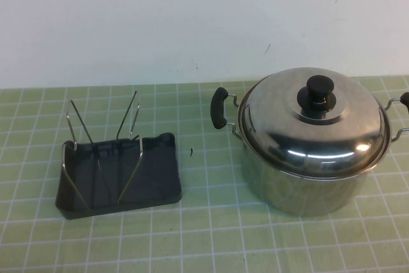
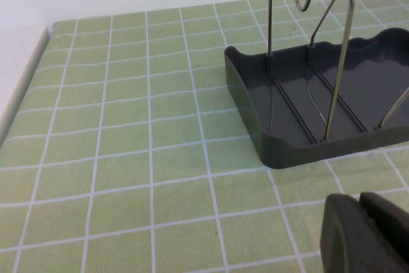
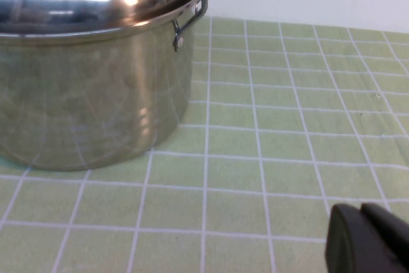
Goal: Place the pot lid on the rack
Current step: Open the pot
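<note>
The shiny steel pot lid [image 1: 300, 139] with its black knob [image 1: 318, 89] sits closed on the deep steel pot [image 1: 300, 187] at the right of the table; its edge also shows in the right wrist view [image 3: 96, 4]. The dark grey rack [image 1: 147, 180] with silver wire prongs [image 1: 80, 123] stands at the left, empty; it also shows in the left wrist view [image 2: 291, 91]. My left gripper [image 2: 361, 206] is shut and empty, low over the mat near the rack's corner. My right gripper [image 3: 361, 215] is shut and empty, beside the pot. Neither gripper shows in the high view.
A green mat with a white grid [image 1: 211, 241] covers the table, with a white wall [image 1: 160, 17] behind. The pot's black side handles [image 1: 219, 108] stick out left and right. The mat's left edge [image 2: 25, 75] shows in the left wrist view.
</note>
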Available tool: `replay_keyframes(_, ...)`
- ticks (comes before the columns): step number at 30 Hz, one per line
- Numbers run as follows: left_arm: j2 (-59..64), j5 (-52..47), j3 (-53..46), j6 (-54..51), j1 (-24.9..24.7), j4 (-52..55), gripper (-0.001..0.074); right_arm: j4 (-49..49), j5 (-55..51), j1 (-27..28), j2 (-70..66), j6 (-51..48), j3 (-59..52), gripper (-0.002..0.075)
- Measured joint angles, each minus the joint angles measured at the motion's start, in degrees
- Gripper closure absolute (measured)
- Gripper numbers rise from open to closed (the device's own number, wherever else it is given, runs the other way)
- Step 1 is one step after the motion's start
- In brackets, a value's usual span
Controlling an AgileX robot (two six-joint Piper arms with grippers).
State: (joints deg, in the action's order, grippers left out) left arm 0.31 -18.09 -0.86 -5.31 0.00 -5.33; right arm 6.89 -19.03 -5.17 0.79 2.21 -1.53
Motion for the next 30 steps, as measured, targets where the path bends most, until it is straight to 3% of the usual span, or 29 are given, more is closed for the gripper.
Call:
replay_keyframes(21,0.0,0.0,0.0,-0.2,0.0,-0.2,0.0737,-1.2,-0.4,0.0,0.0,2.8,0.5,0.0727)
replay_keyframes(30,0.0,0.0,0.0,-0.2,0.0,-0.3,0.0737,-1.9,-1.4,0.0,0.0,7.0,17.0,0.0727)
